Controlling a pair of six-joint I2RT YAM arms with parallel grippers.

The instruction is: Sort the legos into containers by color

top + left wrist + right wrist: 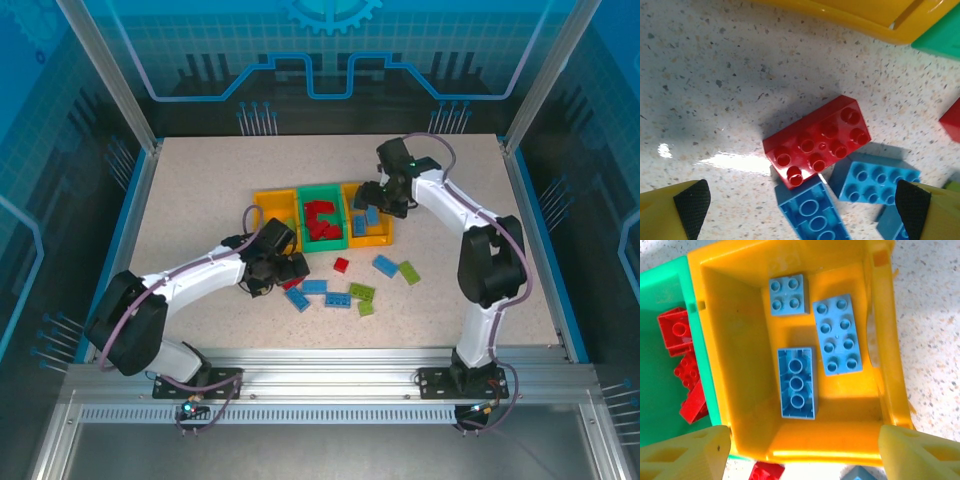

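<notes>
My left gripper hangs open just above the table, its jaws wide apart. A red lego lies studs up right ahead of it, touching an upturned blue lego and beside another blue one. My right gripper is open over the right yellow container, with nothing between its fingers. Three blue legos lie loose on that container's floor. The green middle container holds several red legos.
The left yellow container stands just beyond my left gripper. Loose legos lie in front of the containers: a red one, blue ones, lime green ones. Bare table spreads to both sides.
</notes>
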